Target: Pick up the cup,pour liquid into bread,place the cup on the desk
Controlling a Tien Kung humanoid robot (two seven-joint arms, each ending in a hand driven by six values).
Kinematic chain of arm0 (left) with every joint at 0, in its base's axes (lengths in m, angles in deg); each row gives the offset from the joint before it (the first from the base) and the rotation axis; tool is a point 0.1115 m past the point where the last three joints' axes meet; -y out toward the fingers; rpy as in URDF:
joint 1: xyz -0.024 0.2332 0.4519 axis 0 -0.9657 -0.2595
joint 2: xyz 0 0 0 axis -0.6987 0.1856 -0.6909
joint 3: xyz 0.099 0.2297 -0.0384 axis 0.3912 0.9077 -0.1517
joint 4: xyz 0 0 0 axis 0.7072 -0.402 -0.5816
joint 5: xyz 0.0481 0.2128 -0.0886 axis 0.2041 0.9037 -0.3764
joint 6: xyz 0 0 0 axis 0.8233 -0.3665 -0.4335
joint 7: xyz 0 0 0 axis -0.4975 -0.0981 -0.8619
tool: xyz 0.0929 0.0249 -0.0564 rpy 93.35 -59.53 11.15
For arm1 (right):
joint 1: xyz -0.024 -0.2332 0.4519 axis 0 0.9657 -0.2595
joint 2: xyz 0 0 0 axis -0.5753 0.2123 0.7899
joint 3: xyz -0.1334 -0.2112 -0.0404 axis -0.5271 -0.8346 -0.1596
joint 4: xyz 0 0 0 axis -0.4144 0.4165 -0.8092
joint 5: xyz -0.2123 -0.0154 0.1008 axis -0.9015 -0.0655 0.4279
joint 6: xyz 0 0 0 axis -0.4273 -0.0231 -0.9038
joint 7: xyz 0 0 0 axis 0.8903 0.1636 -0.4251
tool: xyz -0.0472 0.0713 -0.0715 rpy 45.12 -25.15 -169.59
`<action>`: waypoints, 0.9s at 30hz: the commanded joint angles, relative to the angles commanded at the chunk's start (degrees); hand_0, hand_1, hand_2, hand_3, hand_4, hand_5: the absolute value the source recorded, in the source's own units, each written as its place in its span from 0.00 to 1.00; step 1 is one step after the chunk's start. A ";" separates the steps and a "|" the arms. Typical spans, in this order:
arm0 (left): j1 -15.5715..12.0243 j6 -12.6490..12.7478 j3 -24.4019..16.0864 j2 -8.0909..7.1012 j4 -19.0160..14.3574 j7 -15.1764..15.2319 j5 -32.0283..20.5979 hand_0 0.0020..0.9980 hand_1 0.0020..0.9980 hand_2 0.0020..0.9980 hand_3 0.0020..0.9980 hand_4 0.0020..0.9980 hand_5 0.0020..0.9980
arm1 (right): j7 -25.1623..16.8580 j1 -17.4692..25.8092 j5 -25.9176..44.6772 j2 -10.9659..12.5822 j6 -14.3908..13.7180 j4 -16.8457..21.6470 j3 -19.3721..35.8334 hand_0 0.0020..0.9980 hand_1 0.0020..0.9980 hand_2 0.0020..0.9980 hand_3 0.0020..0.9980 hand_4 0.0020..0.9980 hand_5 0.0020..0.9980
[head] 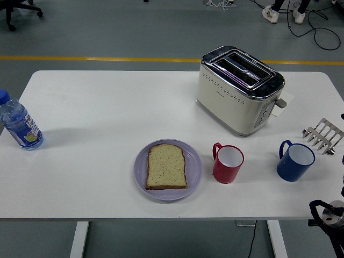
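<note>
Bread (167, 166) is lying flat on a lilac plate (194, 161) at lower centre of the frame, and nothing is holding either cup yet. A red cup (228, 163) is standing upright just right of the plate, its handle turned toward the bread; a blue cup (295, 160) is sitting further right, well apart from it. Only dark tips of the right hand (328, 214) are showing at the right edge, by the rack, and I cannot tell whether it is spread or curled. No left hand is appearing anywhere.

Trouble may be coming from the choice of cup: the task is naming one cup, and the blue one is sitting nearer the arm, so the wrong one could get grabbed. Reaching for the red one, the arm could be sweeping past the blue cup and knocking it. A metal rack (324, 135) at the right edge and the toaster (239, 90) behind the cups are crowding the approach. Pouring off-centre would probably be sending liquid over the plate's rim onto the table (107, 118). A bottle (20, 125) at far left is standing clear.
</note>
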 joint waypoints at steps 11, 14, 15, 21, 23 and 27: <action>0.21 -0.05 0.08 0.12 -0.15 -0.02 -0.07 0.64 0.65 0.67 0.57 0.33 0.84 | 0.37 0.08 -0.28 -0.10 0.10 -0.05 0.20 0.65 0.62 0.69 0.62 0.52 0.10; 0.23 -0.07 0.19 0.14 -0.12 -0.05 0.05 0.64 0.65 0.67 0.57 0.33 0.84 | 0.50 -0.04 -0.47 -0.06 0.13 -0.09 0.02 0.65 0.62 0.69 0.62 0.52 0.10; 0.27 -0.07 0.08 0.14 -0.14 -0.05 0.14 0.64 0.65 0.67 0.57 0.33 0.84 | 0.55 -0.08 -0.47 -0.05 0.14 -0.18 -0.05 0.65 0.62 0.69 0.62 0.52 0.10; -0.10 -0.04 0.40 0.15 -0.11 -0.05 -0.31 0.64 0.65 0.67 0.57 0.33 0.84 | 0.84 -0.07 -1.01 -0.07 0.14 -0.34 -0.16 0.65 0.62 0.69 0.62 0.52 0.10; -0.25 -0.03 0.81 0.20 -0.09 -0.06 -0.42 0.64 0.65 0.67 0.57 0.33 0.84 | 1.39 -0.12 -1.66 -0.02 0.16 -0.44 -0.15 0.65 0.62 0.70 0.62 0.52 0.10; -0.43 -0.05 1.58 0.33 -0.10 -0.08 -0.50 0.64 0.65 0.67 0.57 0.33 0.84 | 2.13 0.02 -2.45 0.08 0.32 -0.57 -0.04 0.65 0.62 0.70 0.62 0.52 0.10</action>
